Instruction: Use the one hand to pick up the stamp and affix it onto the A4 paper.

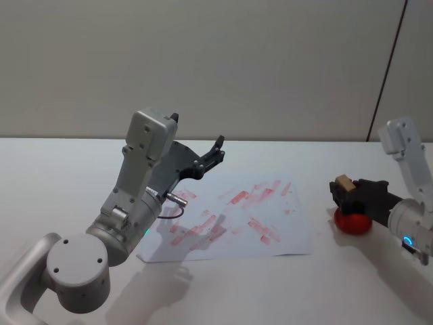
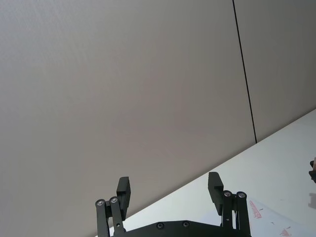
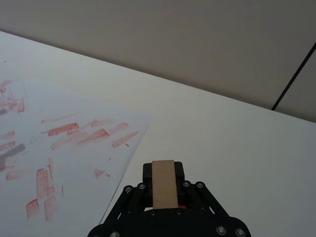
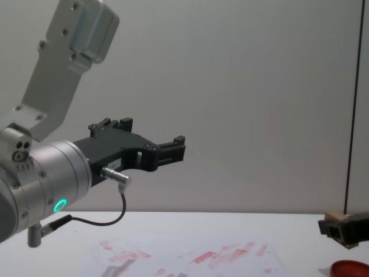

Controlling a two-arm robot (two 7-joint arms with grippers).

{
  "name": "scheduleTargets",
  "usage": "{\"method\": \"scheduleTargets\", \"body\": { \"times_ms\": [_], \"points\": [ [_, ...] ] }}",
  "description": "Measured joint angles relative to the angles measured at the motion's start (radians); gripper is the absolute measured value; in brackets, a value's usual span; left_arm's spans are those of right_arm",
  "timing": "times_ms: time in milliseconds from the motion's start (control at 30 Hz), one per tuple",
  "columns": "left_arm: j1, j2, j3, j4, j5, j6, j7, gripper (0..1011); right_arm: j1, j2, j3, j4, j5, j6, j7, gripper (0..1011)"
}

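Tan and wooden-looking, the stamp (image 1: 343,183) is squeezed tight in the right hand (image 1: 342,190), just above the red tray (image 1: 353,223) and off to the side of the A4 paper (image 1: 233,220). The left gripper (image 1: 217,152) hangs in the air over the paper's far left part with its fingers spread wide, holding nothing.

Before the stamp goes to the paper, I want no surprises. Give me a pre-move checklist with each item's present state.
1. Small pale tan wooden stamp gripped between the fingers of the black two-finger right gripper: ok.
2. Stamp lifted off the flat red ink tray: ok, seen apart in the chest view.
3. White A4 paper with red ink marks lies flat on the white table: ok.
4. Black left gripper held open above the sheet's far-left corner, possibly near the path: cannot tell.
5. Stamp face inked: cannot tell.
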Motion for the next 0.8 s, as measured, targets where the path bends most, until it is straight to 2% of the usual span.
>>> {"method": "scheduleTargets", "body": {
  "times_ms": [700, 800],
  "points": [
    [0.0, 0.0, 0.0, 0.0, 0.0, 0.0, 0.0, 1003, 0.002, 0.007, -0.002, 0.035, -0.045, 0.052, -0.019, 220],
    [0.0, 0.0, 0.0, 0.0, 0.0, 0.0, 0.0, 1003, 0.001, 0.008, -0.002, 0.035, -0.047, 0.057, -0.022, 262]
  ]
}}
